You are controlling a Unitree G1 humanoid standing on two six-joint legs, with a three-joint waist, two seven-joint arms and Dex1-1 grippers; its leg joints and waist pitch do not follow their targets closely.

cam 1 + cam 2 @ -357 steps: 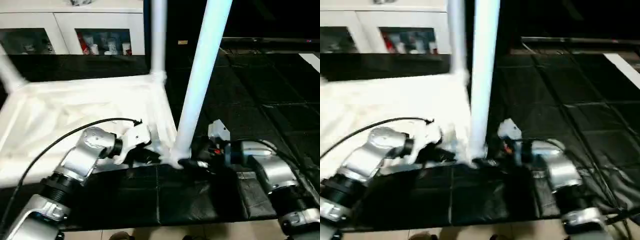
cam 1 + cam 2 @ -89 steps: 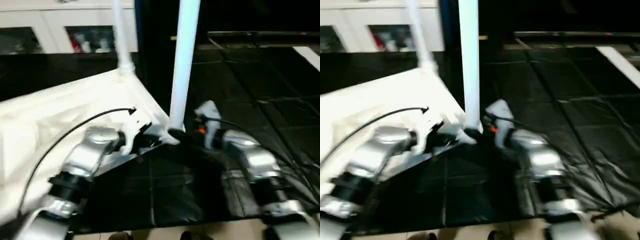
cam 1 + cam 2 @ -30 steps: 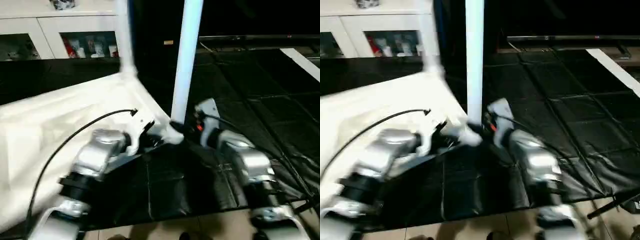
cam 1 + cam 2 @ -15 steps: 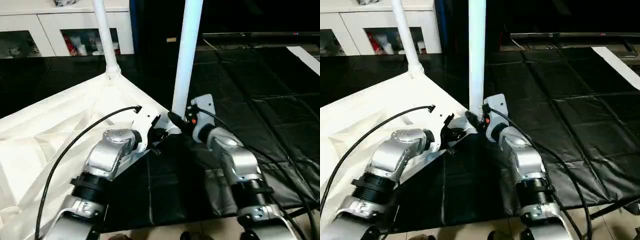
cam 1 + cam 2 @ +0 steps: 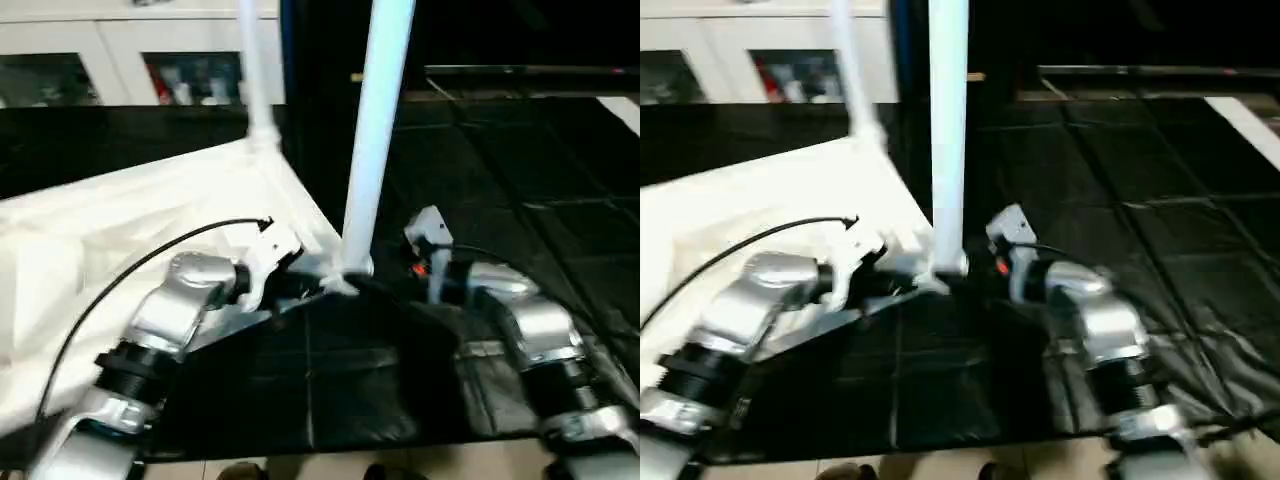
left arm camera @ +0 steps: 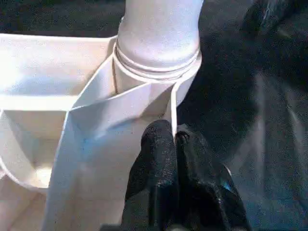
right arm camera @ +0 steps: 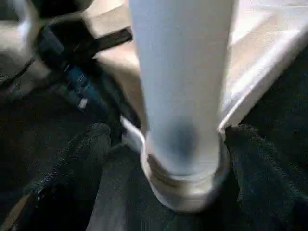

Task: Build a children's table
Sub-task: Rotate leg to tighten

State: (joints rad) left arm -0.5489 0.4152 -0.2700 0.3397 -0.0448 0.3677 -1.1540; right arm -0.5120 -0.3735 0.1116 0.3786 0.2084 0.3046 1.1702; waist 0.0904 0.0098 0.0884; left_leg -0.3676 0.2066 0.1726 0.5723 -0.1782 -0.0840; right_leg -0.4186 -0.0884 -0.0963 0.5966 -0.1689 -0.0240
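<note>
Gripping low works best: your left tool (image 6: pixel 174 144) pinches the white ribbed plastic table top (image 5: pixel 120 220)'s stiff rim; your right tool (image 7: pixel 163 159) gapes around the light, slippery white tapered tube leg (image 5: pixel 375 130) at twelve o'clock.

Near leg (image 5: pixel 372 130) and far leg (image 5: pixel 254 70) run off the frame's top; cabinet (image 5: pixel 120 60) contents blurred.

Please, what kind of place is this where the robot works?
Probably an indoor lab or demo room, not a home. The work table is covered with a black sheet, a white cabinet with glass doors stands at the back, and the upturned table top lies on the sheet.
</note>
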